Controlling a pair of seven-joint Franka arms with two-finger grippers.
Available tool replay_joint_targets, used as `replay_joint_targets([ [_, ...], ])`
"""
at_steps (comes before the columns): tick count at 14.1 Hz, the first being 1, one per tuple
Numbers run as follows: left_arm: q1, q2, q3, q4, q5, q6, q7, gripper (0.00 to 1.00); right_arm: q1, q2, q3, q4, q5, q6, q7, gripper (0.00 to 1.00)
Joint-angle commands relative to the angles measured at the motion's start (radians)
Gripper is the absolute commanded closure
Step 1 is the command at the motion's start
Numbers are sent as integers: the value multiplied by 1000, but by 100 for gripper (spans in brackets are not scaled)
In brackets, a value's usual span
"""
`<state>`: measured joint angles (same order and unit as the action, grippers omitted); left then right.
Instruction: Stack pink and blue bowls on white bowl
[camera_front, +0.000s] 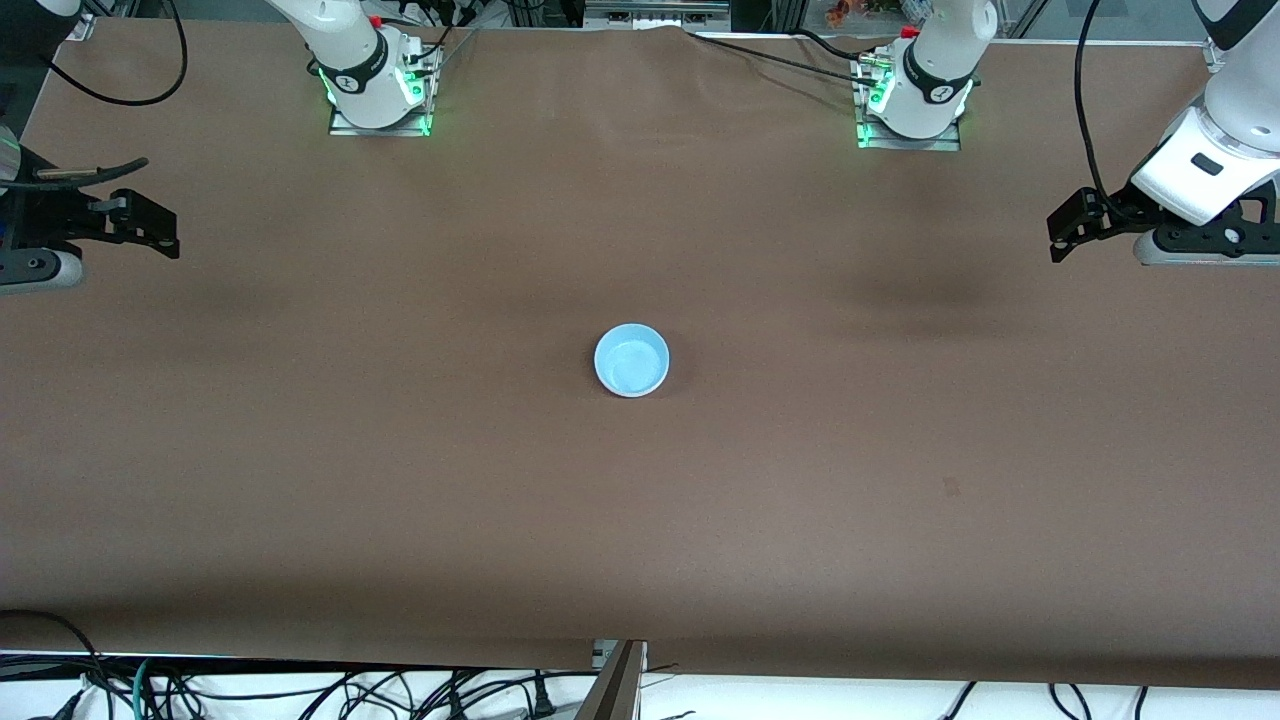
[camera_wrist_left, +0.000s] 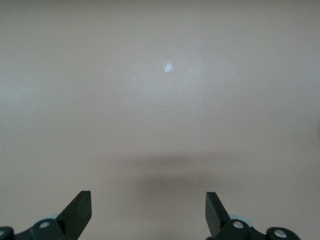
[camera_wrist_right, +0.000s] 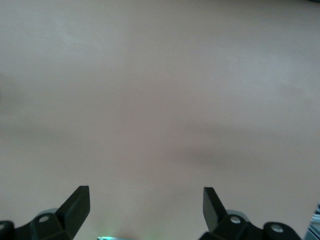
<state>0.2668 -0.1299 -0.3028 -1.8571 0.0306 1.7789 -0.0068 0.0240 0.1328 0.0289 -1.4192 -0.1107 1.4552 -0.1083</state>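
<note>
A light blue bowl (camera_front: 631, 360) stands upright at the middle of the brown table. No pink bowl and no white bowl shows in any view; whatever is under the blue bowl is hidden. My left gripper (camera_front: 1066, 230) is open and empty, over the table's edge at the left arm's end, well apart from the bowl. Its wrist view shows its spread fingers (camera_wrist_left: 80, 210) above bare table. My right gripper (camera_front: 150, 208) is open and empty, over the table's edge at the right arm's end. Its wrist view shows its fingers (camera_wrist_right: 78, 206) spread above bare table.
The brown table cover (camera_front: 400, 480) runs to the front edge, with cables below it. The two arm bases (camera_front: 378, 90) (camera_front: 912, 100) stand at the back edge. A small pale scrap (camera_wrist_left: 168, 66) lies on the table in the left wrist view.
</note>
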Motion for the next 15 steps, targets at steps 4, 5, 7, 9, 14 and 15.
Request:
replay_joint_targets([
  [4, 20, -7, -2, -7, -69, 39, 21, 0, -4, -67, 5, -95, 31, -6, 81, 0],
  [5, 20, -5, -2, -5, -69, 40, 21, 0, -13, -71, 5, -104, 66, -6, 91, 0],
  [7, 20, -1, -2, -4, -69, 40, 19, 0, -16, -71, 5, -104, 94, -6, 107, 0],
  [9, 20, -1, -1, -4, -69, 40, 19, 0, -16, -71, 6, -104, 105, -6, 127, 0],
  [14, 35, 29, -1, 39, -101, 37, 18, 0, -16, -50, 3, -70, 105, -29, 125, 0],
  [15, 35, 29, -1, 39, -101, 37, 18, 0, -15, -48, 3, -70, 105, -27, 124, 0],
])
